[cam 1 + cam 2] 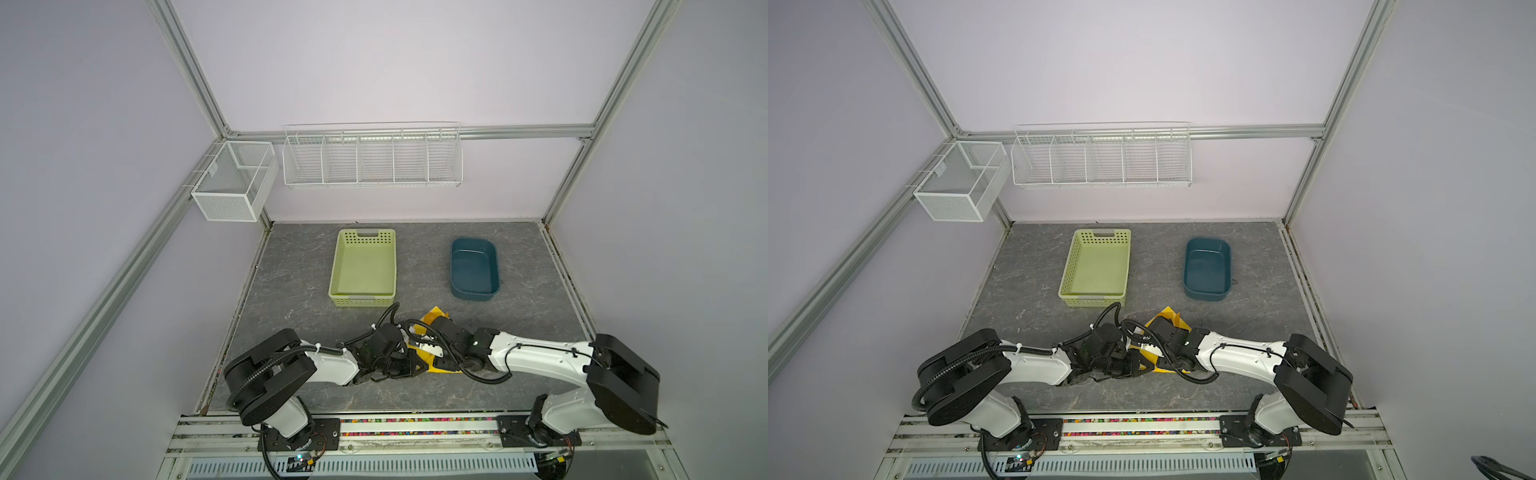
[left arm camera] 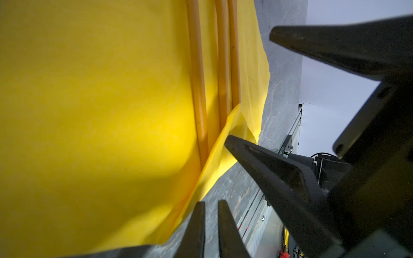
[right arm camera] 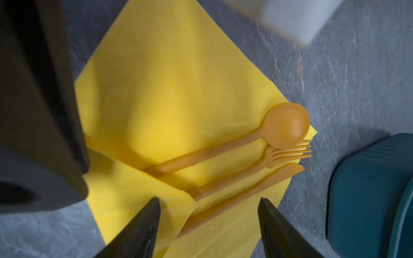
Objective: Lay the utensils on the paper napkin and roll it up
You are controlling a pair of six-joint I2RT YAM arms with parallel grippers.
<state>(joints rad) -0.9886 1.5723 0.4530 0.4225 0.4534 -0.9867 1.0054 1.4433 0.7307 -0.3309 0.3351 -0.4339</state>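
The yellow paper napkin (image 3: 167, 89) lies flat on the grey table, mostly hidden under both wrists in both top views (image 1: 435, 310). On it, side by side, lie the orange spoon (image 3: 286, 125), fork (image 3: 288, 154) and knife (image 3: 279, 174). A napkin corner (image 3: 134, 189) is folded over their handle ends. My right gripper (image 3: 209, 201) is open, its fingers straddling the knife handle and the flap's edge. My left gripper (image 2: 211, 203) sits low at the napkin's edge (image 2: 89, 111). Its fingers are almost together with only table showing in the slit.
A pale green perforated basket (image 1: 362, 296) stands behind the arms on the left. A dark blue tub (image 1: 473, 296) stands behind on the right, close to the cutlery tips (image 3: 368, 189). White wire racks hang on the back wall.
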